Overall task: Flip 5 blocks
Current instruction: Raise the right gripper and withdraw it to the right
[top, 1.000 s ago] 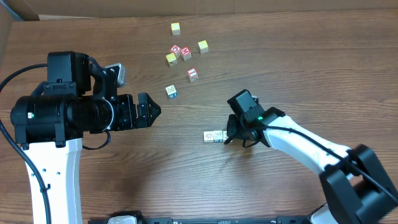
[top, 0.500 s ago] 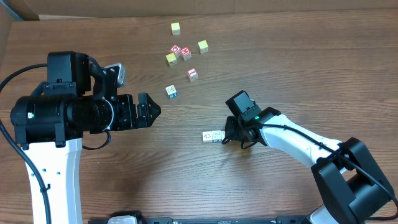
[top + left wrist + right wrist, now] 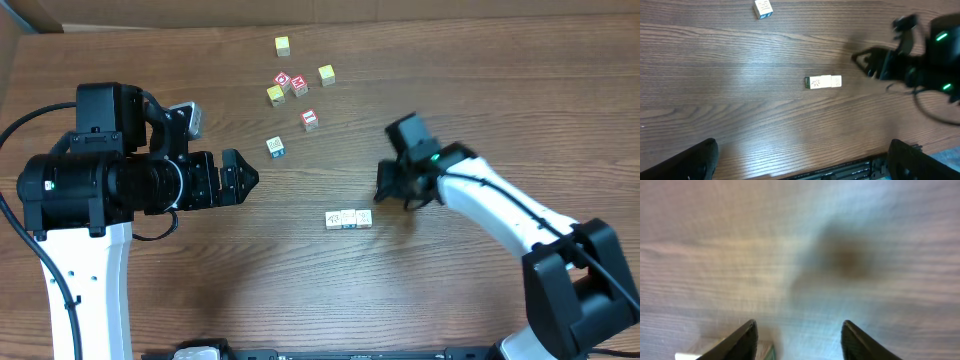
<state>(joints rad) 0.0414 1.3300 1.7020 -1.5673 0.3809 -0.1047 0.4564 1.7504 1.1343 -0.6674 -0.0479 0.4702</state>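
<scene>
From above, we see the left gripper at 9 o'clock over the brown wood-grain table, its black fingers spread with nothing between them. The right gripper is at 3 o'clock of the centre and is blurred, so here we cannot tell how its fingers stand. At its 7 o'clock, near but not touching, lies a row of three small pale wooden cubes, set side by side and touching. Towards 11 o'clock of the centre sits a pale wooden cube with a blue side, and at its 1 o'clock a white wooden cube with a red border. Further towards 12 o'clock are two red-faced wooden cubes and three yellow-faced wooden cubes, scattered loosely.

From the left wrist, we find that gripper's fingers in the bottom corners, far apart. The row of three lies at the centre, with a green edge on its left end. The right gripper is at its 2 o'clock, clear of it.

From the right wrist, we see its dark fingers apart over bare, blurred wood. At 7 o'clock a pale cube edge shows outside the gap, and a green sliver just inside the left finger.
</scene>
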